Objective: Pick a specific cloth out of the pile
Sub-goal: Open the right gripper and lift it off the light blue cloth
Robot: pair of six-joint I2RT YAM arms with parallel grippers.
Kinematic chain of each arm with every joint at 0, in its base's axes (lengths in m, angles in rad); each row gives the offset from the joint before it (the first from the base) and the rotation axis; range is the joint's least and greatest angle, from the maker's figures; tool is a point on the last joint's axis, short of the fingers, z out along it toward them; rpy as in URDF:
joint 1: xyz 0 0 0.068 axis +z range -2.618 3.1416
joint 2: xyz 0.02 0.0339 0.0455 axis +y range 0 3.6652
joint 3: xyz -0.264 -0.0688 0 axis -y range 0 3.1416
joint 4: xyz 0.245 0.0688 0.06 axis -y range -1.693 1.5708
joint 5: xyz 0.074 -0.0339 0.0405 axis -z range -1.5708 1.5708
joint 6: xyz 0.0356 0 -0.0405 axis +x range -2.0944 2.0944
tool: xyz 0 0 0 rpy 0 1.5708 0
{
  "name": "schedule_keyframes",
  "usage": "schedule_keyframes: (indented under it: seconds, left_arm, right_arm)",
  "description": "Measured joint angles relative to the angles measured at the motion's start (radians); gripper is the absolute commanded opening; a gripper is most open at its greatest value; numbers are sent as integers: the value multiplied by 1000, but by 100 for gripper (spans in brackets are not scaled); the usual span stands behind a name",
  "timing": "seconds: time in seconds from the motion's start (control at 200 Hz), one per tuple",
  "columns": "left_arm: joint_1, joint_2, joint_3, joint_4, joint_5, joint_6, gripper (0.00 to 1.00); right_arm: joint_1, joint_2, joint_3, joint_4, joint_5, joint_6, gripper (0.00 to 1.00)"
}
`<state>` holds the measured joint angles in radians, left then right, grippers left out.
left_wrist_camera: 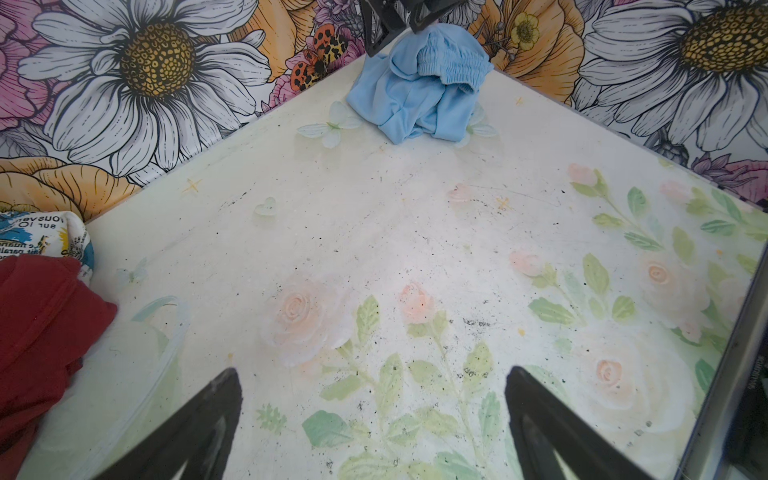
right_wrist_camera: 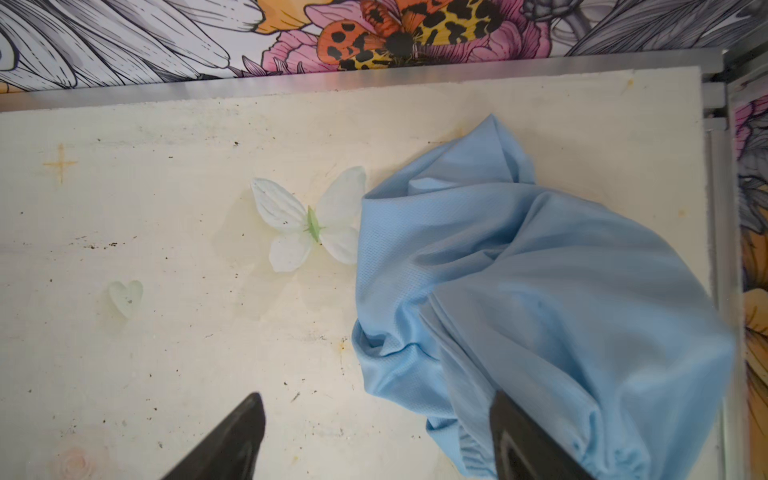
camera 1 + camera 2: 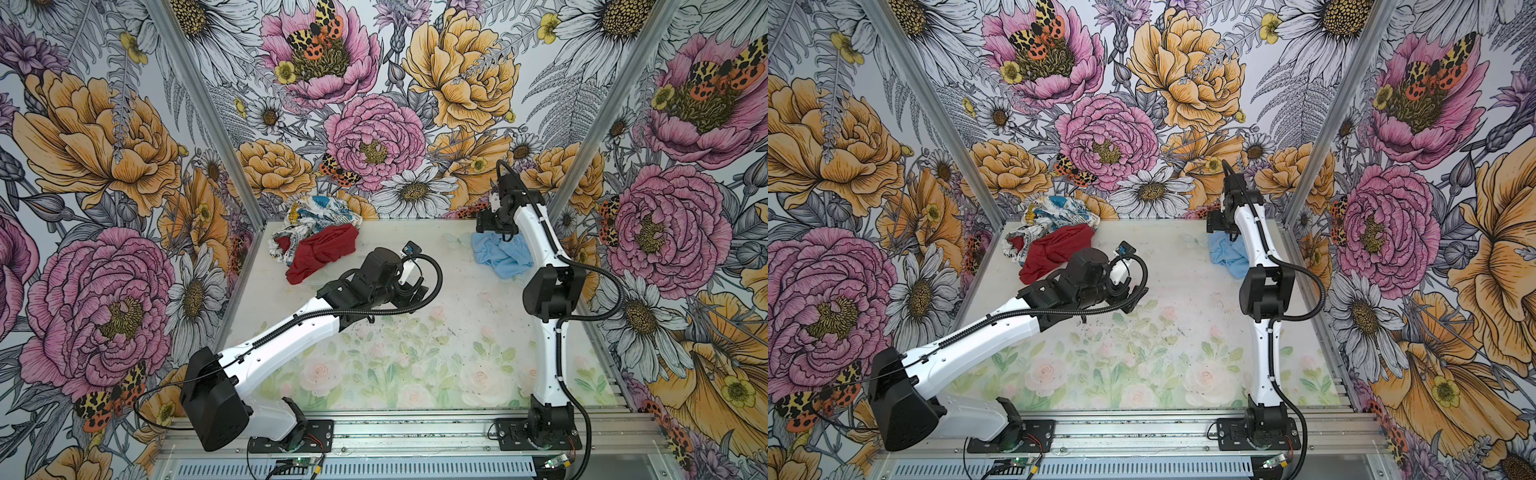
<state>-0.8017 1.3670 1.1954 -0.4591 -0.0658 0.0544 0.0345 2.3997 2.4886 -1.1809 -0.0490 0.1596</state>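
Lying crumpled at the far right corner of the table, the cloth sits well apart from the pile. Right gripper hangs over its edge, jaws wide, gripping nothing; left gripper, also wide and empty, hovers over the table.

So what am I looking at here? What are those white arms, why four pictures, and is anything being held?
Two white robot arms stand at the near edge of a table. Two pictures look down from two overhead cameras. The other two come from a camera on each arm's wrist, looking past its pincer-like tool. On the table, a red cloth is heaped with a printed cloth at the back left, and a blue cloth lies apart at the back right. The left tool is open and empty over bare table. The right tool hangs open over the blue cloth's edge, gripping nothing.
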Motion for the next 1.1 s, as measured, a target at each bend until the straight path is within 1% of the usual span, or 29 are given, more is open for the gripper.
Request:
schedule_keyframes:
  seconds: [0.24, 0.4, 0.64, 0.781, 0.861, 0.956, 1.011, 1.096]
  left_arm:
    - [5, -28, -37, 0, -6, 0, 99]
    - [13, -39, -57, 2, -7, -1, 99]
    - [13, -39, -85, 0, -13, -3, 99]
    - [13, -39, -85, 0, -14, -3, 99]
    - [13, -39, -85, 1, -15, -3, 99]
    - [13, -40, -85, 8, -28, 1, 99]
    - [15, -44, -87, 15, -49, 5, 99]
    - [32, -74, -113, 45, -103, 5, 99]
  right_arm:
    - [15, 69, -32, 39, -32, 37, 82]
    - [40, 84, -102, 88, -45, 58, 82]
    - [68, 82, -116, 136, -87, 58, 82]
    - [76, 32, -117, 140, -131, 50, 83]
    - [77, -55, -141, 153, -150, 49, 85]
    - [77, -240, -245, 201, -154, 48, 89]
    - [77, -385, -365, 261, -150, 42, 92]
    - [74, -654, -624, 393, -125, 47, 99]
